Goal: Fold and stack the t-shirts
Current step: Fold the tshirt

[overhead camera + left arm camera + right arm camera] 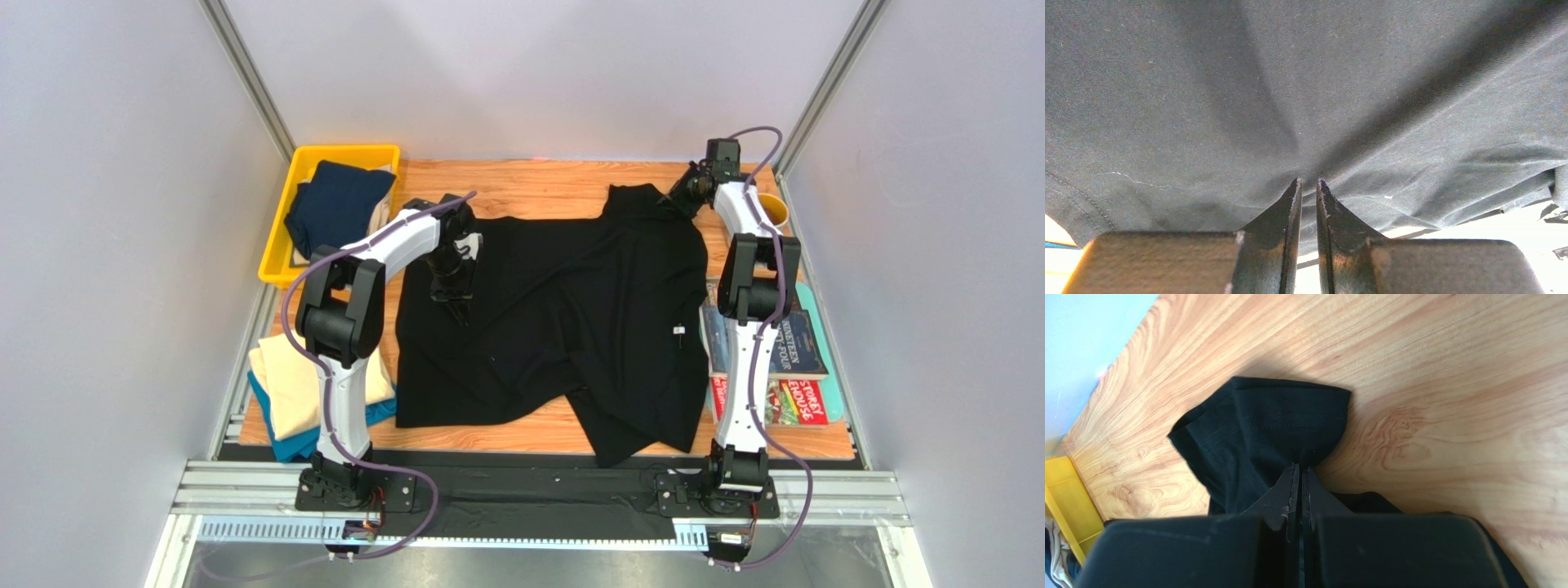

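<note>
A large black t-shirt (577, 319) lies spread and rumpled over the middle of the wooden table. My left gripper (454, 300) is down on its left part. In the left wrist view, creases in the cloth (1290, 92) run to the tips of this gripper (1306, 181), which is shut on a pinch of it. My right gripper (678, 194) is at the shirt's far right corner. It (1301, 467) is shut on a hemmed flap of the black cloth (1272, 429), which pokes out past the tips onto bare wood.
A yellow bin (280, 233) at the far left holds a dark navy t-shirt (337, 202). A folded cream t-shirt (307, 380) lies on a teal-blue one (288, 444) at the near left edge. Colourful magazines (791, 355) lie along the right edge, and a yellow round object (773, 211) sits at the far right.
</note>
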`<state>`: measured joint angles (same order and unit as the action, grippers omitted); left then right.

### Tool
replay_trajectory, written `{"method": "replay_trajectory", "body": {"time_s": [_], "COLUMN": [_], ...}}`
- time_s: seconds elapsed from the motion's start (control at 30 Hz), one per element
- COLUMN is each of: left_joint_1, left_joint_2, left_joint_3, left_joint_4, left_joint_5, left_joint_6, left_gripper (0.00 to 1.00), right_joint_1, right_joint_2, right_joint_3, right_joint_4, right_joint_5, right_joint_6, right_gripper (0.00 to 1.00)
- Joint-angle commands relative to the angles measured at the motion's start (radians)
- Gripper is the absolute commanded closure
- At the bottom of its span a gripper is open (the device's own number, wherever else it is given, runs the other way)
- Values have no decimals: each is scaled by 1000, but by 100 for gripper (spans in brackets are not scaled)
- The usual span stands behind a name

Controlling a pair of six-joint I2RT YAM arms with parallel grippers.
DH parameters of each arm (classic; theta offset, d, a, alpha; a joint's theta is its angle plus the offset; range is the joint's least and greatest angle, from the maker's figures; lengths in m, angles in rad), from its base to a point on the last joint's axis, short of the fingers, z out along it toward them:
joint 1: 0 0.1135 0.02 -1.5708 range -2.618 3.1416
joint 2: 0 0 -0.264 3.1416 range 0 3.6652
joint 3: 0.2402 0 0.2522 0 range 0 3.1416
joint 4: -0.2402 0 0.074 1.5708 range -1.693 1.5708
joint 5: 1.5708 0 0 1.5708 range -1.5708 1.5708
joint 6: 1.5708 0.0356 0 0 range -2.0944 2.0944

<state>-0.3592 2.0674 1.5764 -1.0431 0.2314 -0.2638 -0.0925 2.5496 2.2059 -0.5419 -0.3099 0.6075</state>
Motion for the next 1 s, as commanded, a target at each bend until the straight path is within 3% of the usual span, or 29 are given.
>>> {"method": "replay_trajectory", "body": {"time_s": [0.0,0.3,0.6,0.97], "left_joint_1": [0,0,0,0], "left_joint_2": [-39,-27,-9,14], "left_joint_3": [40,59,115,244], "left_joint_4": [25,51,45,2], "left_joint_5": [23,37,43,-10], "left_joint_6": [-17,-40,-43,-35], "left_gripper": [80,80,80,80], "right_joint_1": [5,8,56,88], "right_joint_2": [-153,-331,-514,-609], "right_joint_3": [38,-103,-345,-547], "right_joint_4": [-3,-27,-150,-358], "right_joint_5": [12,-6,-31,5], "right_joint_6": [-38,-104,-176,-189], "right_gripper": [100,100,100,100]}}
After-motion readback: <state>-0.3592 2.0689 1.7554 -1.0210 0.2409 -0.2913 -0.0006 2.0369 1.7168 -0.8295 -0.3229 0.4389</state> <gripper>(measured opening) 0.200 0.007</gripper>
